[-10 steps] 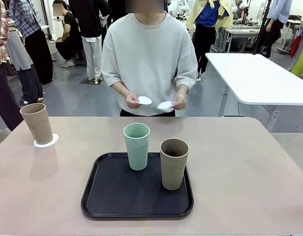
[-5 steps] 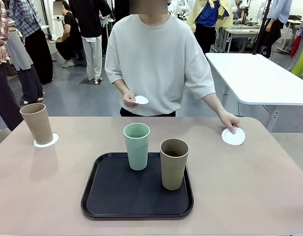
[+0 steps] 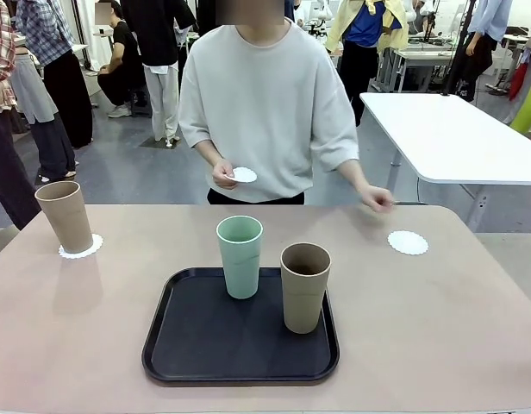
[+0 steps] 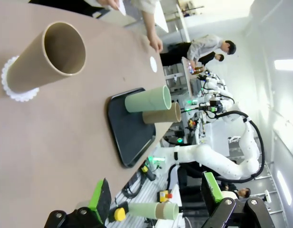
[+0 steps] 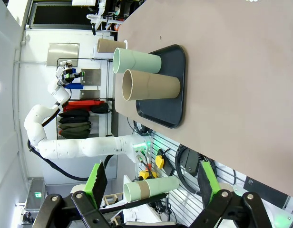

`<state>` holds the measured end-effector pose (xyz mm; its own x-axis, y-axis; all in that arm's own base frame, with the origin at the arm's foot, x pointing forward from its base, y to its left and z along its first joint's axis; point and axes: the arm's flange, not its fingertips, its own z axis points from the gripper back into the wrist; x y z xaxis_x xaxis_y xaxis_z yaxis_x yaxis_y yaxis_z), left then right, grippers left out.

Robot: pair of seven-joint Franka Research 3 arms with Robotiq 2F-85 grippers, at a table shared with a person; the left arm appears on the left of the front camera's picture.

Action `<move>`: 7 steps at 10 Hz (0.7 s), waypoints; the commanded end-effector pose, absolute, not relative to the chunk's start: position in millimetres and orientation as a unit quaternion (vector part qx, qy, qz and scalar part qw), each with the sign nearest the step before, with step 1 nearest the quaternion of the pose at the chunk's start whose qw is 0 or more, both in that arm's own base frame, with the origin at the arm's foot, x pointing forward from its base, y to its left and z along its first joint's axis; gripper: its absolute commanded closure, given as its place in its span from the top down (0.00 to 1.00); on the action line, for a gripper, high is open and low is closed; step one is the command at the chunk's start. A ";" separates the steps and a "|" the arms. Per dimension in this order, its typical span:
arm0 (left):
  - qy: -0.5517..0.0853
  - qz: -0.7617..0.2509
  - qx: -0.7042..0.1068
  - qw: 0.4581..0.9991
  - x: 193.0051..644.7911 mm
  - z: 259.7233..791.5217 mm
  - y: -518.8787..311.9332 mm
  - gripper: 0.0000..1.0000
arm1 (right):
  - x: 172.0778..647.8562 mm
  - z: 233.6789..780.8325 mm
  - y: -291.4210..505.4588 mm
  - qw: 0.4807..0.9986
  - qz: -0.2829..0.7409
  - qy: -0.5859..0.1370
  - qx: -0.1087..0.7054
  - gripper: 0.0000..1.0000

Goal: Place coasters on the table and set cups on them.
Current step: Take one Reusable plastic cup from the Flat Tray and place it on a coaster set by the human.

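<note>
Across the counter (image 3: 438, 328) a brown cup (image 3: 65, 216) tops its coaster (image 3: 80, 251), a bare coaster (image 3: 408, 242) lies ready for the green cup (image 3: 240, 256) on the tray (image 3: 188, 345), my left end effector (image 4: 155, 194) and right end effector (image 5: 151, 183) gaping empty.

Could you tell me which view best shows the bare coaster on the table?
The front view: the bare coaster lies flat and whole, scalloped edge clear. The left wrist view shows it as a small distant oval; the right wrist view, at most a sliver at its top edge.

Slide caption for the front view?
Person holds one coaster; tan cup sits on second coaster; third coaster bare; mint cup, other tan cup on tray.
</note>
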<state>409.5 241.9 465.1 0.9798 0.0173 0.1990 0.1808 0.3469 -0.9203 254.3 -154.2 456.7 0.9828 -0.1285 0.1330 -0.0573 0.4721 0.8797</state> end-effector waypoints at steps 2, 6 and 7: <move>-0.091 -0.049 -0.572 0.814 407.2 467.0 241.9 1.00 | 254.3 456.7 -154.2 0.853 -0.021 -0.090 0.513 1.00; -0.091 -0.049 -0.572 0.814 407.2 467.0 241.9 1.00 | 321.9 495.3 -56.6 0.913 0.157 -0.204 0.317 1.00; -0.091 -0.049 -0.572 0.814 407.2 467.0 241.9 1.00 | 336.6 494.1 -30.0 0.914 0.221 -0.200 0.276 1.00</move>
